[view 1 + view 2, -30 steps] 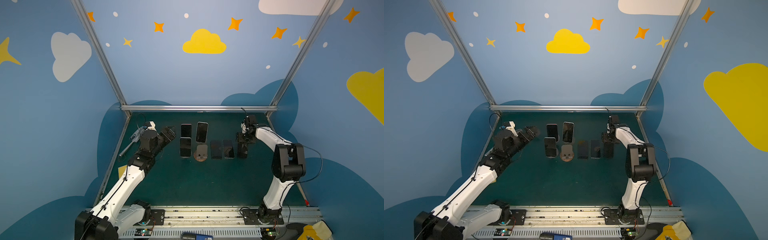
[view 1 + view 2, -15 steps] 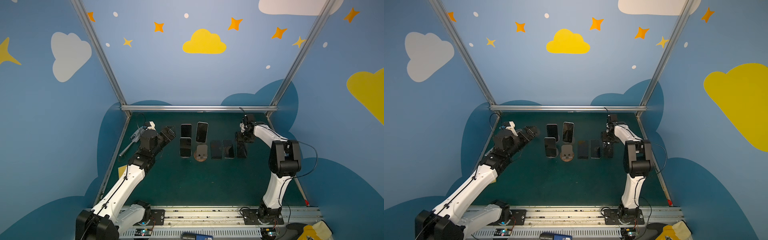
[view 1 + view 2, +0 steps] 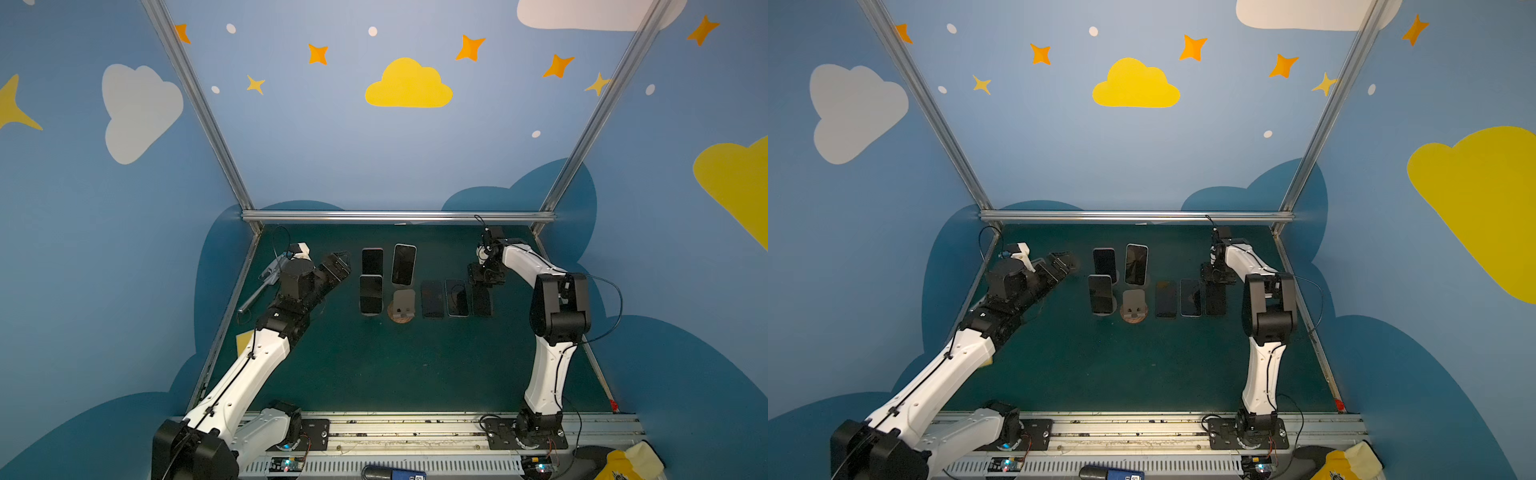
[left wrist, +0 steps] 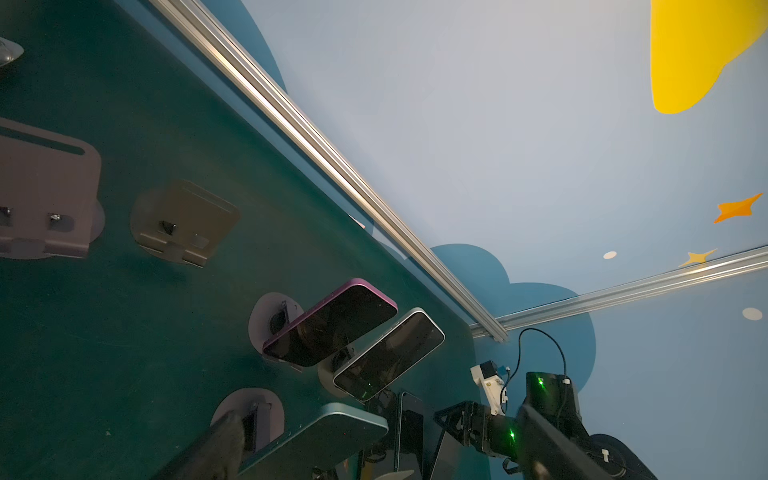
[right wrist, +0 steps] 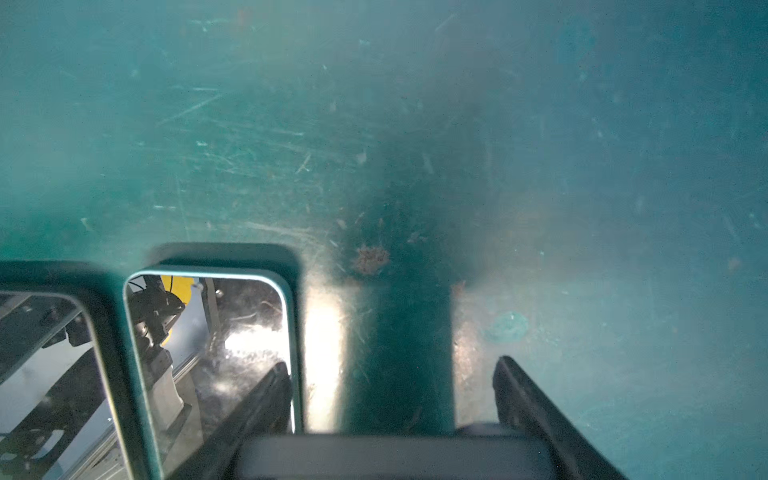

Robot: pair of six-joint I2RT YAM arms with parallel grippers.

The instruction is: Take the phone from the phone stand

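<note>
A: Top views both show the green worktop [image 3: 374,365], with the left end effector [image 3: 343,266] spread wide and empty beside three phones [image 3: 404,264].
B: Left wrist view alone shows those propped up.
A: The right end effector [image 3: 483,282] sits over the phone [image 3: 482,303], right of the bare phone stand [image 3: 403,303].
B: Right wrist view shows its fingers [image 5: 266,399] apart. Gripping or not, I cannot tell.

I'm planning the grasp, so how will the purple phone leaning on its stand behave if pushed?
The purple phone leans on its small stand, so a sideways push would probably topple it. Its glossy face looks slippery; it is likely rigid.
</note>
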